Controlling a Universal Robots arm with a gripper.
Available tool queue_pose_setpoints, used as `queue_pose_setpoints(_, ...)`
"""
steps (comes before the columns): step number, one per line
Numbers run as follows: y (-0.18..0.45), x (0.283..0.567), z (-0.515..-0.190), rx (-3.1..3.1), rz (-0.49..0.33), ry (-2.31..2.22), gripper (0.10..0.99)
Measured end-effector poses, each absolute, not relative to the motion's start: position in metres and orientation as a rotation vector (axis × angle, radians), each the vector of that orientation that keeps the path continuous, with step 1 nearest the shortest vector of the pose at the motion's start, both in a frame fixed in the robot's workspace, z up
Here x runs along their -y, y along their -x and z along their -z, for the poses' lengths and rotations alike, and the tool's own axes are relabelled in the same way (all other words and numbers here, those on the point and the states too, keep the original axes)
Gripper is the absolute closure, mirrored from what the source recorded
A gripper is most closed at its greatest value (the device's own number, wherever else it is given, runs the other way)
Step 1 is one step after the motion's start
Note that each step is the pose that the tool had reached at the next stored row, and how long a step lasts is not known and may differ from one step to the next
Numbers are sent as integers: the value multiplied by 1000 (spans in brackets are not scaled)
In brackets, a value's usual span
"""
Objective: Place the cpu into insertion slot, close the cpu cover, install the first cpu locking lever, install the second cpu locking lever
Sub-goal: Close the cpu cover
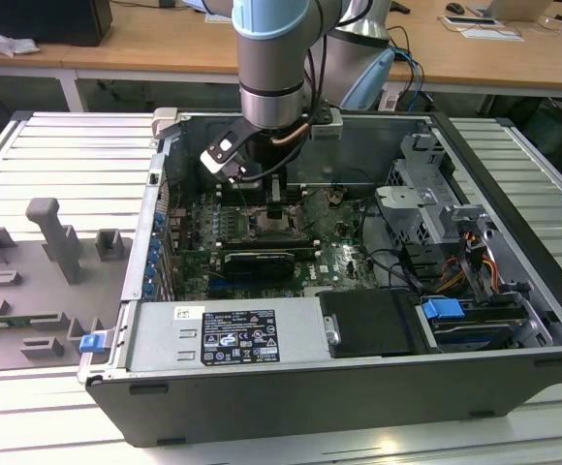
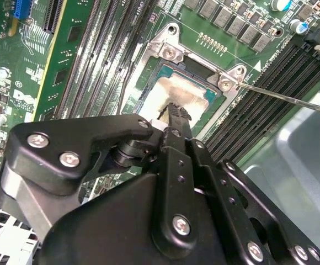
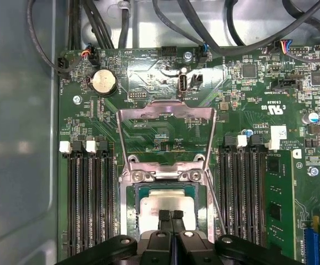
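The cpu (image 3: 165, 200) lies flat in the insertion slot (image 3: 131, 205), its dull silver top (image 2: 174, 91) showing. The cpu cover (image 3: 165, 115) stands open, swung back from the slot on its hinge. My gripper (image 3: 171, 214) is directly over the cpu with its two black fingertips pressed together and nothing between them; whether they touch the chip I cannot tell. In the second wrist view the gripper (image 2: 176, 109) ends at the chip's near edge. A thin metal locking lever (image 2: 292, 100) sticks out free beside the slot. In the exterior view the gripper (image 1: 275, 208) reaches down into the open computer case.
Long black memory slots (image 3: 88, 204) flank the socket on both sides (image 3: 240, 187). A coin battery (image 3: 103, 81) and cables (image 3: 204, 22) lie beyond the cover. The case holds a power supply (image 1: 233, 334) and drive cage (image 1: 426, 203). Grey fixtures (image 1: 53, 237) sit at the exterior view's left.
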State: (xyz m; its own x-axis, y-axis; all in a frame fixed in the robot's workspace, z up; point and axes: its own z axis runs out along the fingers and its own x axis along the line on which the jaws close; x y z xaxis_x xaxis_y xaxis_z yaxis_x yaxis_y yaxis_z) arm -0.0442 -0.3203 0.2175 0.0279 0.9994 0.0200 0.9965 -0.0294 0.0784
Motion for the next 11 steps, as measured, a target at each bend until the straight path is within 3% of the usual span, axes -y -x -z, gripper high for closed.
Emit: queue_pose_setpoints(11, 40, 320, -222, -2158, -106, -2223, 980)
